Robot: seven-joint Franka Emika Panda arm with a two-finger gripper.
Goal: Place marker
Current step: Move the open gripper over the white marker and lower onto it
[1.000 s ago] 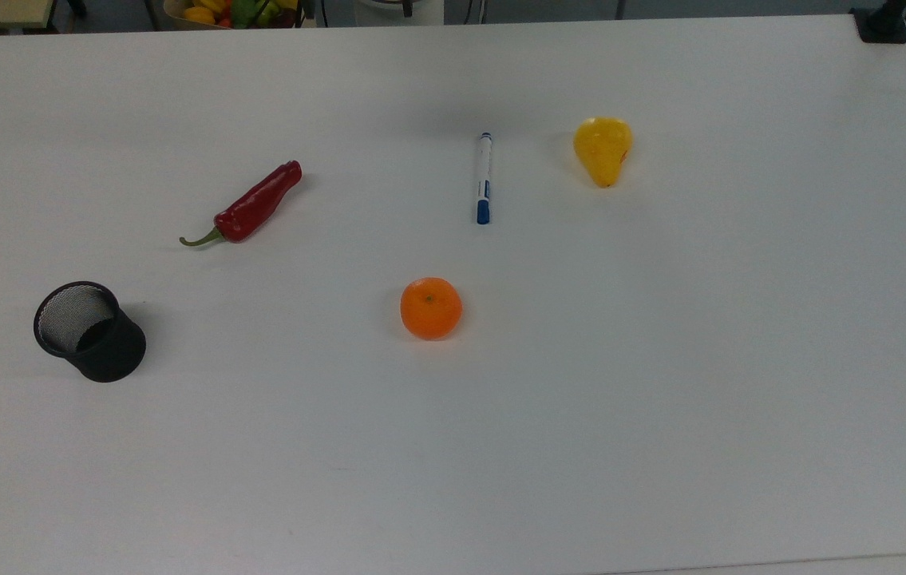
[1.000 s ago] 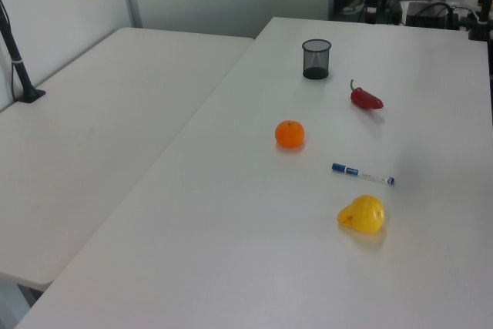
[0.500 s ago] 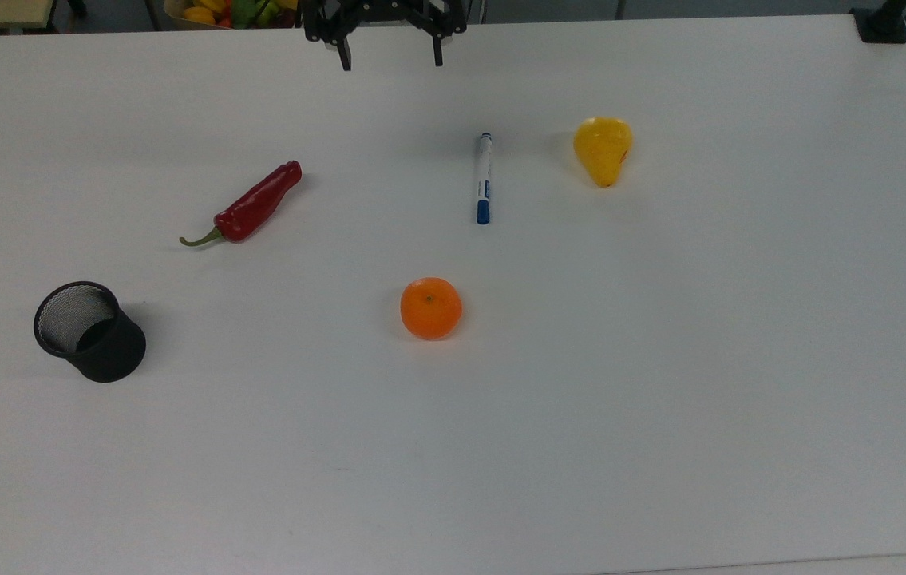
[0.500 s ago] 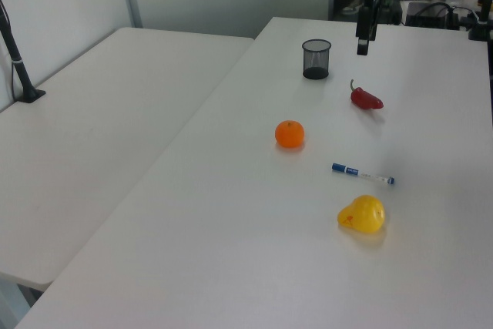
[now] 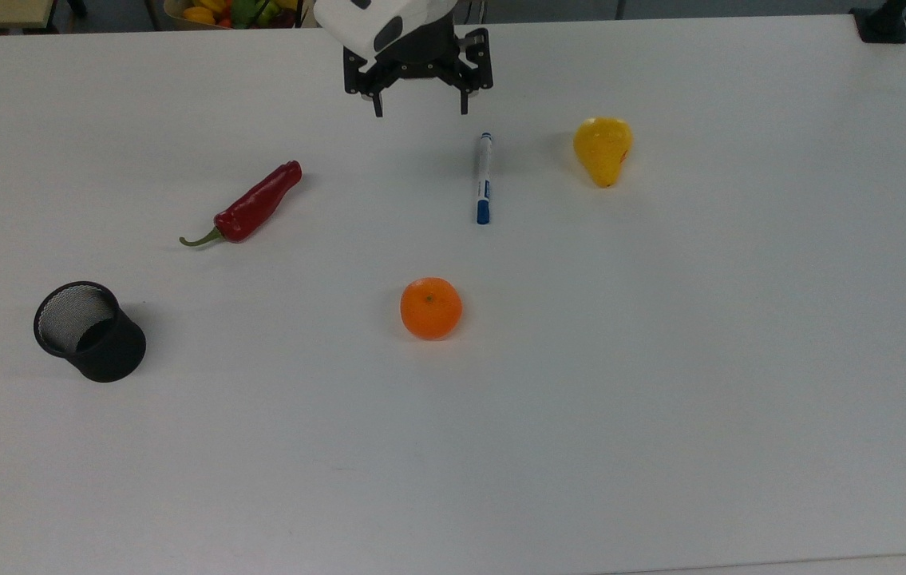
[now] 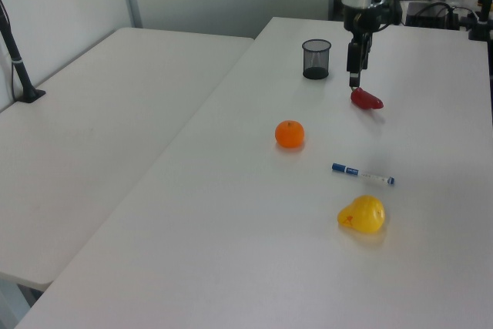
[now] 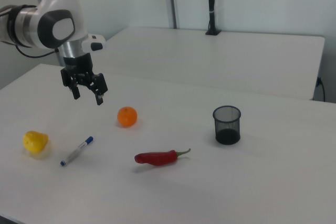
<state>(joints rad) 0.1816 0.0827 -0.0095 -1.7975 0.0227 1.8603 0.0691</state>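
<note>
One marker lies flat on the table btw pepper and pear, and the gripper, jaws wide w/ nothing held, hovers nearby, so it should probably descend straddling the barrel crosswise, mid-length.

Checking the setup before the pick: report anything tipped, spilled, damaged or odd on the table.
Nothing stands out. The mesh cup stands upright; the marker, chili, orange and pear lie apart, intact, with no spills.
</note>
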